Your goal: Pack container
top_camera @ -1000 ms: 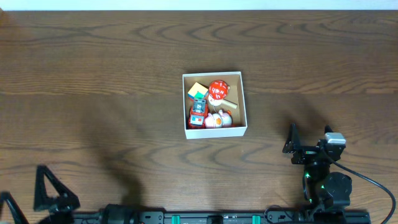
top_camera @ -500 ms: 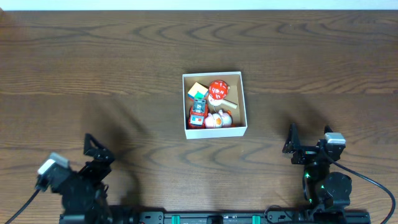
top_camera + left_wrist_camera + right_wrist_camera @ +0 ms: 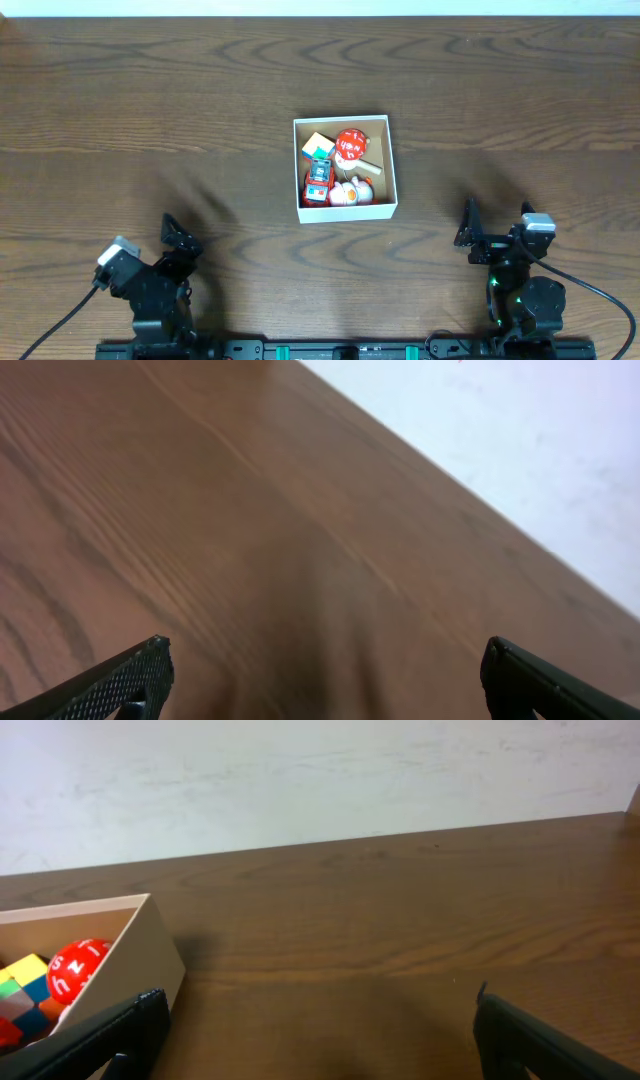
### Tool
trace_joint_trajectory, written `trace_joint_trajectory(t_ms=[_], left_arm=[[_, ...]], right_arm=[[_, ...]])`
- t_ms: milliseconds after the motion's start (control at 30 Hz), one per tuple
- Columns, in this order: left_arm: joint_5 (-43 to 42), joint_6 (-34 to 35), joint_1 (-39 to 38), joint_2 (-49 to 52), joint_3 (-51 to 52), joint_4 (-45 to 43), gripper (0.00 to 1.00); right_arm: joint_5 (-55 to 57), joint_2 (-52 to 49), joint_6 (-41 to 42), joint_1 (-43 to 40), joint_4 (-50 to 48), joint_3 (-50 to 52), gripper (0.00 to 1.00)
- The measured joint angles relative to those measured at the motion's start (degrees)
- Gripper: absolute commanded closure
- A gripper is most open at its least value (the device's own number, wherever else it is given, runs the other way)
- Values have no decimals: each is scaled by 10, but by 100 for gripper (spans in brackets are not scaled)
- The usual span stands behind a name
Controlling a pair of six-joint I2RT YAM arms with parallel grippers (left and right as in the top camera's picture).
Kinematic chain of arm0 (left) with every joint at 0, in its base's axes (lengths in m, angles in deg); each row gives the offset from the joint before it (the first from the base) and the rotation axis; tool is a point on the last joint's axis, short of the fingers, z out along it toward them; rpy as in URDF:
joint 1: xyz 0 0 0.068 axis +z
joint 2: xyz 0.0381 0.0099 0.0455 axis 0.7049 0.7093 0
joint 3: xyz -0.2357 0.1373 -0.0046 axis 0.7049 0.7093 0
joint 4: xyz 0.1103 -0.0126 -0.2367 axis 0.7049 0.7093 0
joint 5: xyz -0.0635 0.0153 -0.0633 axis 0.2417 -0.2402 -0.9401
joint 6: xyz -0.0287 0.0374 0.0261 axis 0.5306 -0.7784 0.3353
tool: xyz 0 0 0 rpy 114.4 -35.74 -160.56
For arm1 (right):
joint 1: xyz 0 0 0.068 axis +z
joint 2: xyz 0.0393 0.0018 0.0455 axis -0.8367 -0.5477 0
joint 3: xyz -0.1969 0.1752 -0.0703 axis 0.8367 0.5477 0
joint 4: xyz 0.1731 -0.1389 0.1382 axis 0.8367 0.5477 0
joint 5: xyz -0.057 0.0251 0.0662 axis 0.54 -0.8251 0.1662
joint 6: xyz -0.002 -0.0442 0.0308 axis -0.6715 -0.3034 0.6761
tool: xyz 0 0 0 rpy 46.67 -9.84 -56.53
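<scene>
Robot lab bench, dark wood-grain table (image 3: 150, 100), plain white wall (image 3: 300, 780) (faintly smudged), two cabled arms (image 3: 520, 290) at one edge

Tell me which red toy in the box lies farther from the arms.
The round red ball with white markings, beside the multicoloured cube; the red toy car sits nearer the arms.

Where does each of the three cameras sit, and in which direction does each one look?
Overhead: above the brown wooden table, facing straight down; left gripper and right gripper at the near edge.
Left wrist: faces across the table to a pale wall; own fingertips below.
Right wrist: likewise, own fingertips below.
Shared: overhead and right wrist both show the square white-walled cardboard box.
</scene>
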State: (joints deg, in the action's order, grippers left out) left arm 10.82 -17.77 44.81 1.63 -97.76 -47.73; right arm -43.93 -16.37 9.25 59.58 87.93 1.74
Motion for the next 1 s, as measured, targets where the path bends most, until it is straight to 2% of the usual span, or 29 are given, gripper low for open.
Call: trace_joint_trajectory(t_ms=[267,467,600,767,1000], left_arm=[[-3,-8,0,0,48,-40,2],[-3,-47,0,-1,54,-72,2],[-27,-118,0,-1,60,-101,2],[-96,-223,0,-1,62,-128,2],[-157,-299,0,-1,62,-128,2]], right_arm=[[0,0,0,0,0,0,1],[0,0,0,0,0,0,1],[0,0,0,0,0,0,1],[0,0,0,0,0,0,1],[0,0,0,0,0,0,1]])
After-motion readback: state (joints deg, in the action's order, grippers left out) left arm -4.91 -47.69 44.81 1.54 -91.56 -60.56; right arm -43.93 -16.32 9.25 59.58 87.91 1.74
